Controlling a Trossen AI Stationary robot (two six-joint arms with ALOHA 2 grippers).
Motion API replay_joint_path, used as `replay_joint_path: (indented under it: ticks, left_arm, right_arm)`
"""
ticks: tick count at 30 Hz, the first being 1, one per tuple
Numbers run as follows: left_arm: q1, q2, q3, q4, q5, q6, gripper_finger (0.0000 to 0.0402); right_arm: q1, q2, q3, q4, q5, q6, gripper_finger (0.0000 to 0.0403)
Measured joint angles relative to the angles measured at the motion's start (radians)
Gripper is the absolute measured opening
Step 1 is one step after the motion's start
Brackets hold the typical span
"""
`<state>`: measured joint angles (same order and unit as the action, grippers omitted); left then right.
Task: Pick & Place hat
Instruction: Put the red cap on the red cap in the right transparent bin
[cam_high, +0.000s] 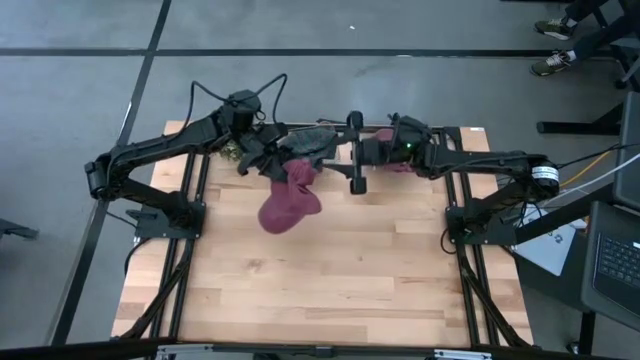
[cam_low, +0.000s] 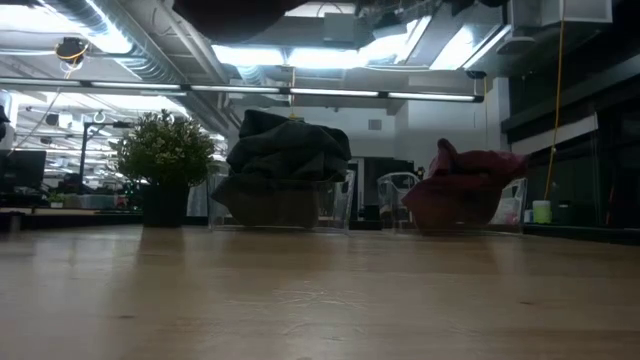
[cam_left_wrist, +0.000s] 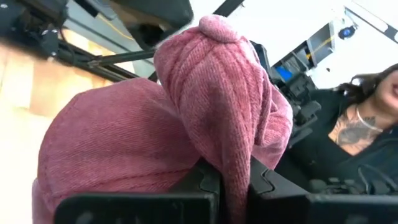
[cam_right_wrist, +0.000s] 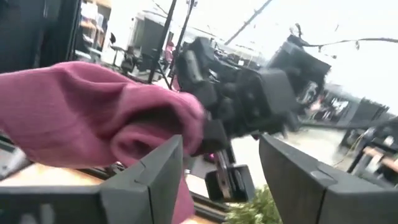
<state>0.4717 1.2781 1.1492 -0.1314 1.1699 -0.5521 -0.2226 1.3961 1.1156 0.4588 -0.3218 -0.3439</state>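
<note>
A maroon cloth hat (cam_high: 290, 197) hangs over the far middle of the wooden table (cam_high: 330, 280). My left gripper (cam_high: 283, 163) is shut on it. The left wrist view fills with the hat (cam_left_wrist: 124, 137) bulging past the gripper (cam_left_wrist: 233, 190). My right gripper (cam_high: 357, 152) stands open just right of the hat, fingers spread. In the right wrist view the hat (cam_right_wrist: 87, 112) and the left gripper lie beyond its gap (cam_right_wrist: 221, 171), with nothing between the fingers. My left gripper pinches a bunched fold of the hat (cam_left_wrist: 231, 163) between its two fingers. It comes nearly level from the table's left. The rest of the hat droops below and beside the fingers, slack and clear of the tabletop.
Two clear bins stand at the table's far edge, one with dark hats (cam_low: 285, 160), one with maroon hats (cam_low: 465, 180). A small potted plant (cam_low: 165, 160) stands left of them. A person (cam_left_wrist: 357, 130) sits beyond the table. The table's near half (cam_low: 320, 300) is bare wood.
</note>
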Motion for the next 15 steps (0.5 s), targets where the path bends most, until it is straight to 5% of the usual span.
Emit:
replay_joint_path:
  ticks: [9, 15]
  left_arm:
    - [-0.042, 0.063, 0.000, 0.026, 0.012, -0.092, 0.0010]
    - [-0.067, 0.104, 0.000, 0.192, 0.059, -0.154, 0.0010]
  right_arm:
    - [0.037, 0.019, -0.001, 0.026, 0.026, -0.063, 0.0212]
    - [0.037, 0.022, -0.001, 0.024, 0.023, -0.063, 0.0212]
